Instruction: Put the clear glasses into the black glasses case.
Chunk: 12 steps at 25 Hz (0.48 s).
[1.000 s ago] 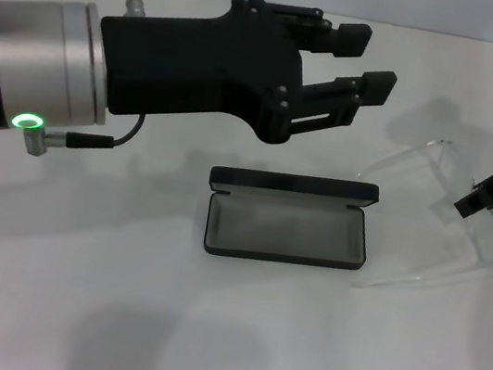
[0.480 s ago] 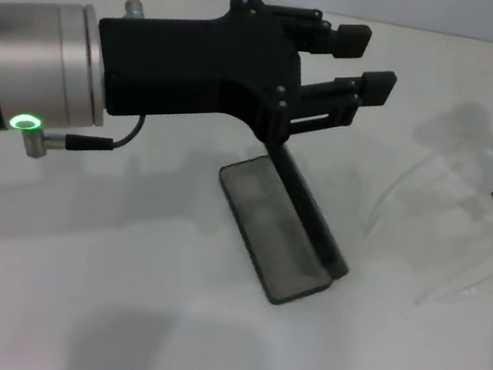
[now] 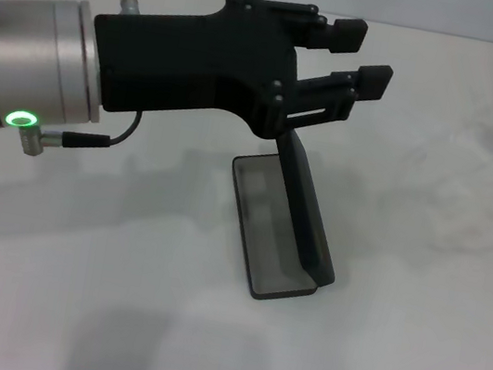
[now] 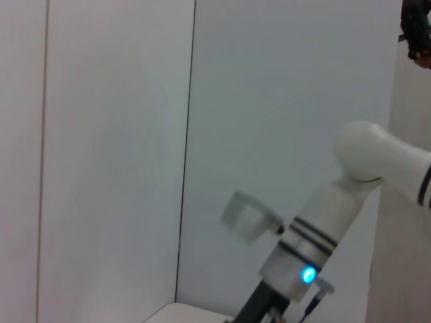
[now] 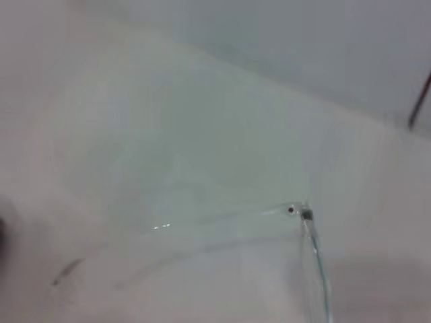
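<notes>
Black glasses case [image 3: 282, 224] lies open below the left end effector [image 3: 365, 58], parted, empty.

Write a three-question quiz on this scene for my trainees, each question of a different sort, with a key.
1. True or false: the black glasses case lies open on the white table.
2. Which gripper hangs above the case's far end in the head view? A) left gripper B) right gripper
3. Fill in: the head view shows no clear glasses; only the ____ wrist view shows them.

Key: 1 true, its grey lining shows. 2 A, fingers apart, holding nothing. 3 right, a hinge and slim temple arm show close up.
</notes>
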### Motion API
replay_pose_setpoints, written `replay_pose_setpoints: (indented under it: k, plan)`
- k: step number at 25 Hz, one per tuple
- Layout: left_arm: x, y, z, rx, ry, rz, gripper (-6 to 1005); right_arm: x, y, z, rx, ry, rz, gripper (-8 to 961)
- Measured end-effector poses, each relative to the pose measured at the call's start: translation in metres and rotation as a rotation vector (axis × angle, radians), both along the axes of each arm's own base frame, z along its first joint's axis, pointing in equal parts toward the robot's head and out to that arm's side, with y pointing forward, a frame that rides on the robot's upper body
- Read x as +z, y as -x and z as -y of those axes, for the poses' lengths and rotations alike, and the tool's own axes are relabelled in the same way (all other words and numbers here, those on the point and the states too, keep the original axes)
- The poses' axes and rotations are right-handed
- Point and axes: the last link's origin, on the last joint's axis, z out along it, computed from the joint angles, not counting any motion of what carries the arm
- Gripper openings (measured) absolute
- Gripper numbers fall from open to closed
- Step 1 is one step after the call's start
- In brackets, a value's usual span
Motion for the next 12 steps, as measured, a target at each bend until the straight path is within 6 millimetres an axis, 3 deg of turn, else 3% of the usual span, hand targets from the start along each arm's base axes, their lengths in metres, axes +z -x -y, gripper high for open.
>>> replay_pose_setpoints:
  k: [6, 9, 12]
  plan:
    - [-0.001, 0.002, -0.003, 0.006, 0.000, -0.010, 428, 0.031, 0.003, 0.021, 0.109, -0.060, -0.223, 119]
    - [-0.003, 0.012, -0.009, 0.035, -0.001, -0.047, 428, 0.034, 0.001, 0.025, 0.122, -0.065, -0.240, 119]
    - [-0.013, 0.032, -0.011, 0.067, 0.004, -0.188, 428, 0.040, -0.005, 0.032, 0.145, -0.091, -0.256, 119]
